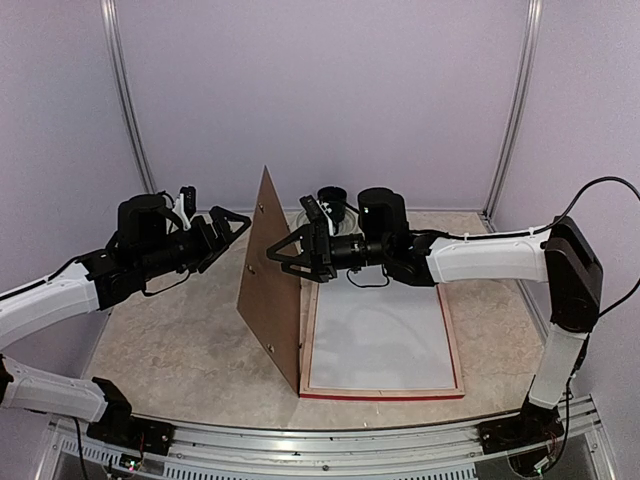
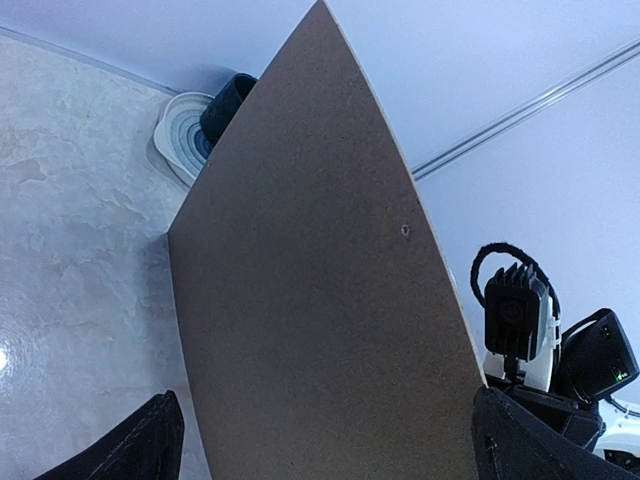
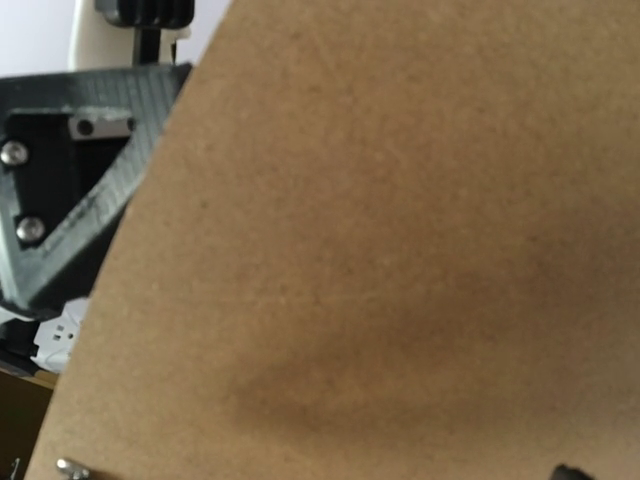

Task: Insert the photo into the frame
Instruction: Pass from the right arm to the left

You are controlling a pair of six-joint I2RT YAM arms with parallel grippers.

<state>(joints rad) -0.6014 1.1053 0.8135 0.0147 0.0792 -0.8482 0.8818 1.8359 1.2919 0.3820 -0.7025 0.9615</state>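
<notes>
Inside, the frame (image 1: 381, 394) holds a white sheet (image 1: 380, 345).

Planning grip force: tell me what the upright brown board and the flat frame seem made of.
Brown board: probably hardboard or fibreboard, matt; even, finely speckled brown face, thin edge. Frame: likely wood; pale bare-looking rails, red painted outer edge.
</notes>
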